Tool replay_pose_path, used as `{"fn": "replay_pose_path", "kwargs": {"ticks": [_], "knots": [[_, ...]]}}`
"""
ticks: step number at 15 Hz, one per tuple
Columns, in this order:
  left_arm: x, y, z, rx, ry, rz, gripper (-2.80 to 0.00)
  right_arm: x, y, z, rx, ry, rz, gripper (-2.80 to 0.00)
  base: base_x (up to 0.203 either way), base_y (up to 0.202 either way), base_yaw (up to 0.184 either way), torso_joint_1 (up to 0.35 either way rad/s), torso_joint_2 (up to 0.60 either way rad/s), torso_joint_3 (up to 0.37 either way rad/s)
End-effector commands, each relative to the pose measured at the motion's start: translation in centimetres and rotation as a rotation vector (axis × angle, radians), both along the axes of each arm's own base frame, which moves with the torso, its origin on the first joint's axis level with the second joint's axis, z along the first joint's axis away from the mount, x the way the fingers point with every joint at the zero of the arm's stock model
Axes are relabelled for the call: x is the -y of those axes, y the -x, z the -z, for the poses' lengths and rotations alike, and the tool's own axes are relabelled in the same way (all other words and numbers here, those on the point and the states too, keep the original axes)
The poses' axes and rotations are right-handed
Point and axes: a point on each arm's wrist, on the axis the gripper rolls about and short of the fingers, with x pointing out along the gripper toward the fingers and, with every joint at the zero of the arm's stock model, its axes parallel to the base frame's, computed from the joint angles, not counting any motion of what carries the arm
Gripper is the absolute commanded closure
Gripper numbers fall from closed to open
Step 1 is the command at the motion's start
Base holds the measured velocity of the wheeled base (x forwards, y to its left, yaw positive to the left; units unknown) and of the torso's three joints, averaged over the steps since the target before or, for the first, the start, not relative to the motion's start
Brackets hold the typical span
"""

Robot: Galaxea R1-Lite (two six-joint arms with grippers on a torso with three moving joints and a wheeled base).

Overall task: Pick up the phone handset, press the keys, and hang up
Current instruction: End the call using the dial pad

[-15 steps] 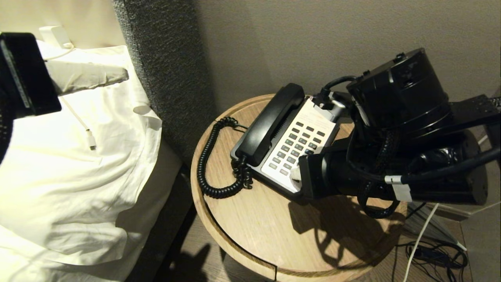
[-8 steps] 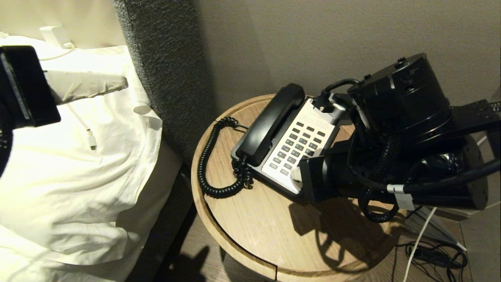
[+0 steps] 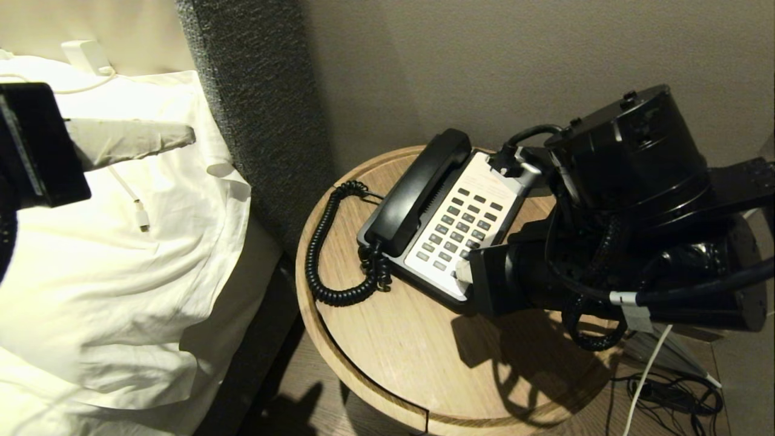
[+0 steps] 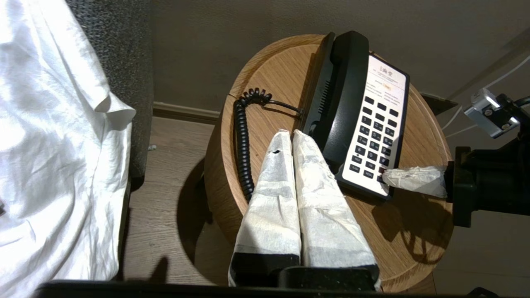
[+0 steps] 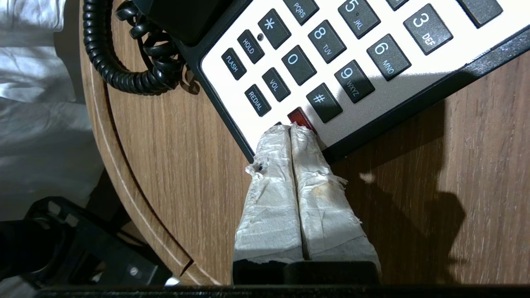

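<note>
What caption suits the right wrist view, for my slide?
Shut right gripper at the red button among the keys.

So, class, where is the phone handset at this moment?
In the head view, the phone handset lies in its cradle on the left side of the phone base, beside the keys, on the round wooden table; neither hand holds it.
</note>
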Motion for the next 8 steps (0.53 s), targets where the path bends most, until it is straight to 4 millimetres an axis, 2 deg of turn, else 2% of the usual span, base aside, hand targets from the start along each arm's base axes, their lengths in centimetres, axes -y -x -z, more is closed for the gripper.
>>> {"fn": "replay_pose_path", "kwargs": {"ticks": [1,5,8], "knots": [[-0.1,0.0,-0.1,0.004,0.005,-0.006,0.0,0.3,0.3,-1.3,0.035,-0.046,-0.001,0.0,0.0,0.0,0.0,0.0,0.0,0.0],[-0.7,0.0,0.2,-0.008,0.02,-0.043,0.0,1.8,1.7,-3.6,0.089,-0.099,-0.008,0.0,0.0,0.0,0.0,0.0,0.0,0.0],[-1.4,0.6,0.8,-0.022,0.035,-0.074,0.0,3.3,2.9,-4.5,0.094,-0.104,0.001,0.0,0.0,0.0,0.0,0.0,0.0,0.0]]}}
